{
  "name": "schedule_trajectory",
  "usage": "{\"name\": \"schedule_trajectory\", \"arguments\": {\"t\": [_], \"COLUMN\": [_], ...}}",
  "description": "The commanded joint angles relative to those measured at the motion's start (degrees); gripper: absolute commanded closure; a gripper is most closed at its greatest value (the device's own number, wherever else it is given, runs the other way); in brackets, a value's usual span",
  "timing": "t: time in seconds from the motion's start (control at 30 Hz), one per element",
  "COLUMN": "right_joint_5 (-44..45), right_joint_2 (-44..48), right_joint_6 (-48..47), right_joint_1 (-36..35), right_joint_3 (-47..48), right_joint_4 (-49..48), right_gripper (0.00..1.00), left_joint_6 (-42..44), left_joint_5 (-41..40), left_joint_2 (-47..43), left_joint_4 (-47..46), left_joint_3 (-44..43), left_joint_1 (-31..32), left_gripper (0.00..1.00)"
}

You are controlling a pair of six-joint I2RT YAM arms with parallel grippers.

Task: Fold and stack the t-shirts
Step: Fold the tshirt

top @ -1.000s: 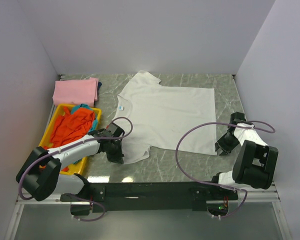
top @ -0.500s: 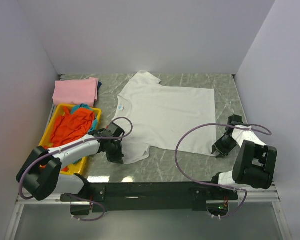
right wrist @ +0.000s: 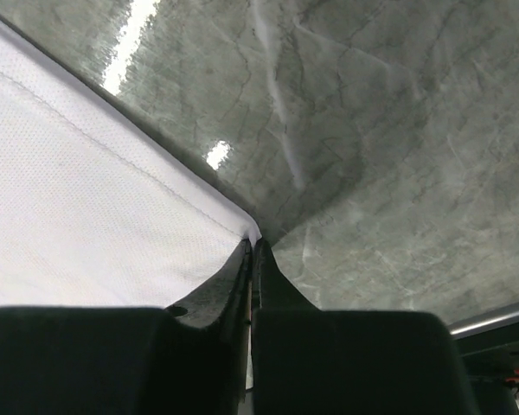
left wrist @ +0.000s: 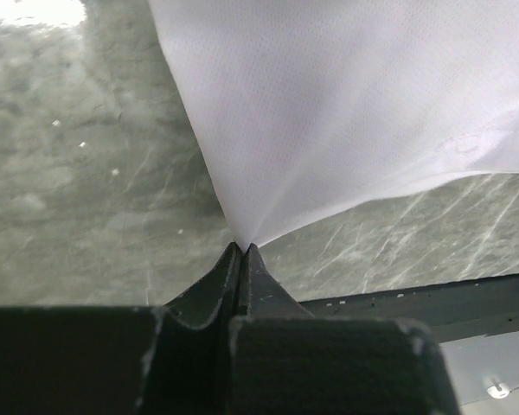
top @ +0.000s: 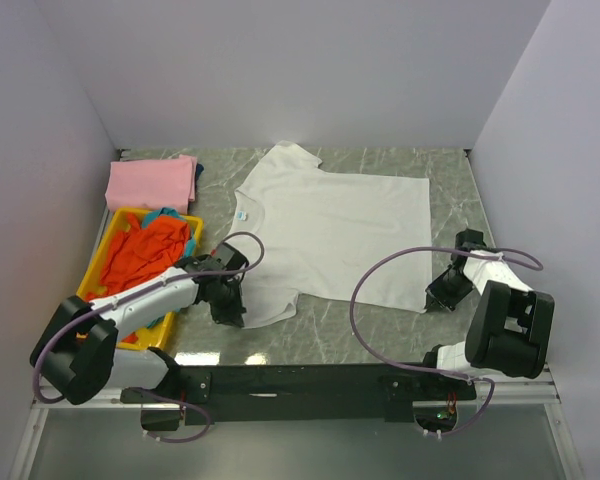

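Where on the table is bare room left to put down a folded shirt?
Bare table shows in the near strip between the white shirt and the arm bases, and in the far right corner. The left side is crowded: pink shirt, yellow tray.

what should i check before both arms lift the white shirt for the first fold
1. The left gripper is shut on the near sleeve of the white cotton t-shirt: ok.
2. The right gripper is shut on the near hem corner: ok.
3. The shirt lies flat and smooth on the grey marble table: ok.
4. The right arm's purple cable loops over the hem; whether it clears the cloth: cannot tell.
5. The folded pink t-shirt and the yellow plastic tray lie apart from the white shirt: ok.
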State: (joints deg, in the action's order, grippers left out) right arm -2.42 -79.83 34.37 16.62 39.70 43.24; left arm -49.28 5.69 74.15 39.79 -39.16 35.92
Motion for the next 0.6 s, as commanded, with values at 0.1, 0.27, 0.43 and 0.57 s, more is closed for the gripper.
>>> {"name": "schedule_trajectory", "arguments": {"t": [0.1,0.27,0.43,0.57], "right_joint_5": [2.33,3.91,5.05,2.60], "right_joint_2": [0.38,1.87,3.10,4.24], "right_joint_6": [0.61,1.75,3.07,4.74], "right_joint_1": [-0.98,-3.43,-7.30,-9.76], "right_joint_3": [4.06,5.29,6.09,5.65], "right_joint_4": [7.99,11.60,14.49,15.29], "right_gripper": [1.00,1.00,1.00,1.00], "left_joint_6": [-2.22,-2.75,-4.42,-5.74], "left_joint_5": [-2.18,-2.97,-2.00,-2.09], "left_joint_2": [-6.29,-9.19,-12.44,-15.17], "left_joint_4": [7.31,11.35,14.16,16.02], "left_joint_3": [-3.12,-3.03,-2.42,-3.55], "left_joint_1": [-0.06,-0.06,-0.06,-0.06], "left_gripper": [1.00,1.00,1.00,1.00]}}
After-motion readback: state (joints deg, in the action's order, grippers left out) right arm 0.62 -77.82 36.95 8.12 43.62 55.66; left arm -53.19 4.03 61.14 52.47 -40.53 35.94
